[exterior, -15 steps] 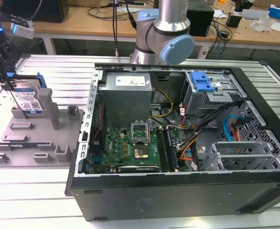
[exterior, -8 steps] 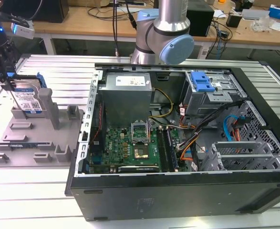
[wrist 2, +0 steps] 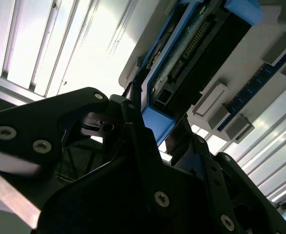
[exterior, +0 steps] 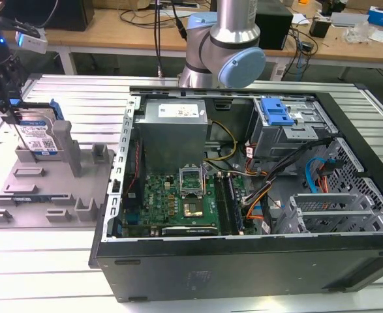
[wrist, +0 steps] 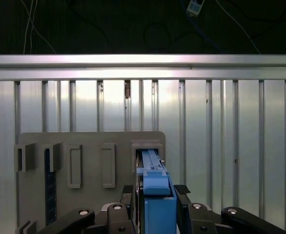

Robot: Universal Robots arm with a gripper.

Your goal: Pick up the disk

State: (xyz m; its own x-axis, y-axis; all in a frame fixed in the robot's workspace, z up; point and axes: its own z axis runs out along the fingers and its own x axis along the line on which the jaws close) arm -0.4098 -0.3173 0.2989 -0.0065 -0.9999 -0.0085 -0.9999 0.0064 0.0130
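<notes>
The disk (exterior: 40, 135) stands on edge in a slot of the grey holder tray (exterior: 47, 208), at the exterior view's left. It is silver with a white-and-blue label and blue side rails. My gripper (exterior: 14, 120) comes down on it from above, its fingers pressed against both flat faces. In the first wrist view the blue rail of the disk (wrist: 155, 200) sits tightly between the two black fingertips (wrist: 128, 191), running down toward the tray slot (wrist: 147, 146). The second wrist view shows the connector end of the disk (wrist 2: 191, 53), with a thin finger (wrist 2: 133, 97) lying along it.
An open computer case (exterior: 243, 261) lies right of the tray, with a motherboard (exterior: 184, 202), a power supply (exterior: 175, 124) and a blue drive-bay bracket (exterior: 276, 112). The arm's base (exterior: 220, 45) rises behind it. A slim circuit strip (wrist: 47, 180) stands in another tray slot.
</notes>
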